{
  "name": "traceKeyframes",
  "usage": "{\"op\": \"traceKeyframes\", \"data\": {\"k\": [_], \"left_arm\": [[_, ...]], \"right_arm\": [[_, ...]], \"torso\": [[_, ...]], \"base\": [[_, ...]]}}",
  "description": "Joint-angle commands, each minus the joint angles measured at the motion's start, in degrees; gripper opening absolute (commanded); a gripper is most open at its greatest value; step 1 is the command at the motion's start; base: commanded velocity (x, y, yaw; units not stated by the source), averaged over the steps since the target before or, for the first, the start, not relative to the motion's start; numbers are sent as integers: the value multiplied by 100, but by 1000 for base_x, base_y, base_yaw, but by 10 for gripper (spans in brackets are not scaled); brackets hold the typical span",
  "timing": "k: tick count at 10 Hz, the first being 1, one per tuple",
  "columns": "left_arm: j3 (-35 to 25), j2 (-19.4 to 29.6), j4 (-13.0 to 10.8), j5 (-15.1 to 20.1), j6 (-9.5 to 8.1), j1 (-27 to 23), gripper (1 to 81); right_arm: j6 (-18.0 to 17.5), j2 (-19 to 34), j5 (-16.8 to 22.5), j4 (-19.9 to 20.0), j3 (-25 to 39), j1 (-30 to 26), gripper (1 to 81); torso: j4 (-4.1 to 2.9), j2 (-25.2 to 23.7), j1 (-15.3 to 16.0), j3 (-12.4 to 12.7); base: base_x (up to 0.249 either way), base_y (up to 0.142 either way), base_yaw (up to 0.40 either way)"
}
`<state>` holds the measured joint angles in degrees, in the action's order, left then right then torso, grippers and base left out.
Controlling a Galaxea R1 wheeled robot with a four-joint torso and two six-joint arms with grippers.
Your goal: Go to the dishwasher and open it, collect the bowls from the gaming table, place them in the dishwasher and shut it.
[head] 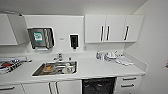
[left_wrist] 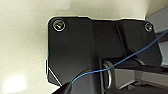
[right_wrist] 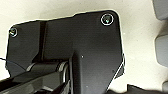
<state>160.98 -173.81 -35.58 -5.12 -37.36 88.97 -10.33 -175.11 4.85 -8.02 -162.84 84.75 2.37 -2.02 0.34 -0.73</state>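
Now | sink [head: 37,72]: dishes inside | dishwasher [head: 98,86]: dark interior | jaws: cannot tell

Black screwed plate [left_wrist: 75,50], blue cable [left_wrist: 130,58]

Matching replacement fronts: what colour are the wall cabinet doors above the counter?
White, with dark vertical handles; the flat-fronted wall cabinet doors show best in the head view.

White counter [head: 100,68], white wall cupboards [head: 113,28] with dark handles; steel-grey sink [head: 55,68]; dishwasher [head: 98,86] below counter, dark, speckled.
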Motion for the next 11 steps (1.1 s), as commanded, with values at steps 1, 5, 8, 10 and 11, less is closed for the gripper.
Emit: {"op": "traceKeyframes", "data": {"k": [1,5,8,10,11], "left_arm": [[48,-66,280,248,45,-121,811],[206,-172,2715,389,2348,-129,811],[197,-110,2741,345,2357,-252,811],[215,-145,2723,354,2374,-322,811],[215,-154,2723,354,2374,-340,811]], "right_arm": [[233,254,174,240,377,-383,811],[233,263,235,231,377,-410,811],[224,246,165,231,368,-383,811],[242,272,183,205,342,-392,811],[242,272,174,187,342,-366,811]], "torso": [[0,0,0,0],[0,0,0,0],[0,0,0,0],[0,0,0,0],[0,0,0,0]], "base": [[0,0,0],[0,0,0],[0,0,0],[0,0,0],[0,0,0]]}}
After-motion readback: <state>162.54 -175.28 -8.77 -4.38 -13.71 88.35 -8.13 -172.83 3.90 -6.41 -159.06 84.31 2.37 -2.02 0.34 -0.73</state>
